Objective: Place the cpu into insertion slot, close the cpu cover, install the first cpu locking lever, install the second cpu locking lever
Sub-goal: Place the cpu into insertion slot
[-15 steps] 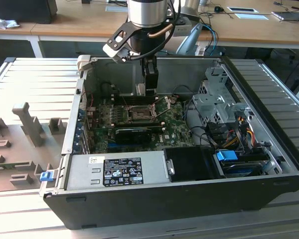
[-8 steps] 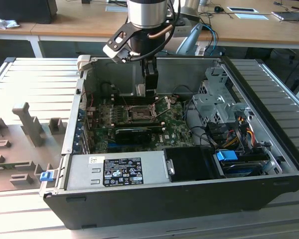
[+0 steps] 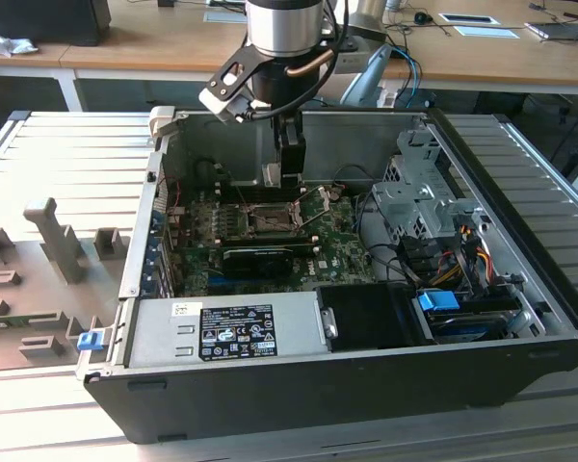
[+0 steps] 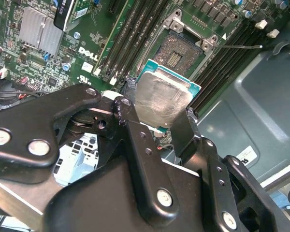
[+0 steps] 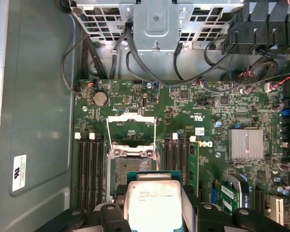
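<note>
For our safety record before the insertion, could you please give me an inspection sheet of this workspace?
Surface: grey ribbed table carrying an open computer case.
Job's things: cpu held over the motherboard, near the empty socket; cpu cover stands open.
Clutter: grey fixture blocks on the table, at the exterior view's left.
Grippers: pincer shut on the cpu.
Cables: black cables and coloured wires inside the case.
Surroundings: wooden desks behind.
</note>
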### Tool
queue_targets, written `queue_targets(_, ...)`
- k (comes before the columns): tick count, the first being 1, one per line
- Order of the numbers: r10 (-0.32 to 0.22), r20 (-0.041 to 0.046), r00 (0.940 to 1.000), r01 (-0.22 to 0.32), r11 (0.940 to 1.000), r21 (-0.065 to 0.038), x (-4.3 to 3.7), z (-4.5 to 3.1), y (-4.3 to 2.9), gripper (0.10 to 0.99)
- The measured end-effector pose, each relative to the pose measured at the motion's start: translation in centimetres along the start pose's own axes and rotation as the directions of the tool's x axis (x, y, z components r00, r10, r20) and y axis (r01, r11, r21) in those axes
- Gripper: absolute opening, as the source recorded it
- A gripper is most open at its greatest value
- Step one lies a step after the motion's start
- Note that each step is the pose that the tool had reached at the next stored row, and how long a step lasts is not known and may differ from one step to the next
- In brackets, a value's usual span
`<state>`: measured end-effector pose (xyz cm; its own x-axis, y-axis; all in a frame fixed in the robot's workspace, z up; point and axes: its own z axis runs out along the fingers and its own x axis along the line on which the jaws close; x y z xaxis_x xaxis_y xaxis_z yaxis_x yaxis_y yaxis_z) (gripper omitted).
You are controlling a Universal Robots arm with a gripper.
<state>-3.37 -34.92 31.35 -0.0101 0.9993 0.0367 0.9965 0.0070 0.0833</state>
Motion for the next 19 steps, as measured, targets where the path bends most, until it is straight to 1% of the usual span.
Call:
queue_targets(15,0.0,-0.0005,1.0,0.0,1.0,0.0,0.01,0.34,-0.03,0.529)
queue_targets(19,0.0,-0.0004,1.0,0.0,1.0,0.0,0.08,0.63,-0.06,0.529)
